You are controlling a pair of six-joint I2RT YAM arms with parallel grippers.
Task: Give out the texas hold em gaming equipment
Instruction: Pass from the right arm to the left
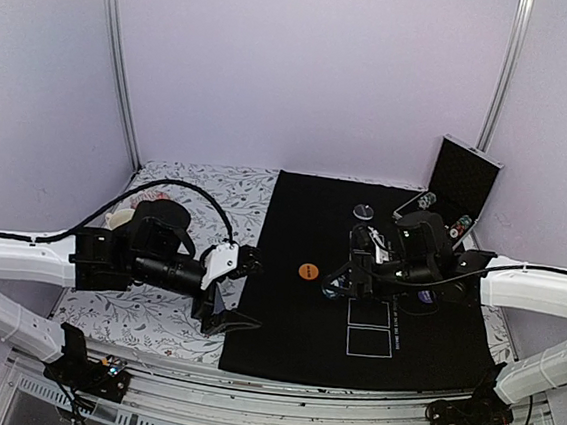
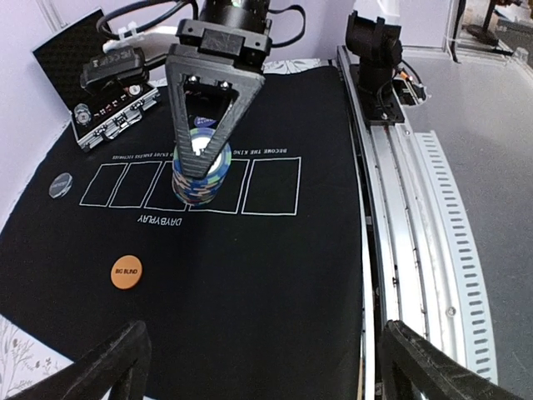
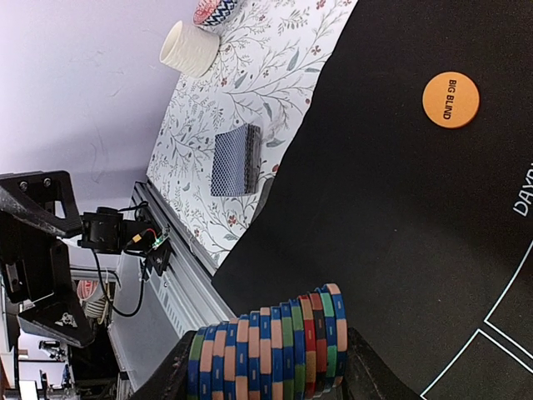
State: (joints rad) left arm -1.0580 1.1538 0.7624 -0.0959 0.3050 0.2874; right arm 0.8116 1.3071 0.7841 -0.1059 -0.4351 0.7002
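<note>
My right gripper (image 1: 340, 281) is shut on a stack of several striped poker chips (image 3: 266, 346), held between its fingers (image 3: 375, 371). In the left wrist view the stack (image 2: 201, 171) is low over the white card outlines on the black mat (image 1: 292, 334). An orange "BIG BLIND" disc (image 1: 308, 271) (image 3: 450, 99) lies on the mat left of the stack. A silver disc (image 1: 364, 211) (image 2: 60, 184) lies further back. A grey-blue-backed card deck (image 3: 237, 160) sits on the floral cloth by the mat's left edge. My left gripper (image 1: 229, 313) (image 2: 266, 371) is open and empty above the mat's left edge.
The open silver-edged case (image 1: 462, 185) (image 2: 108, 92) stands at the back right with more chips in it. A white cup (image 3: 190, 47) (image 1: 120, 219) and a pink round object (image 1: 149, 200) sit on the floral cloth behind my left arm. The metal rail (image 2: 416, 208) runs along the near edge.
</note>
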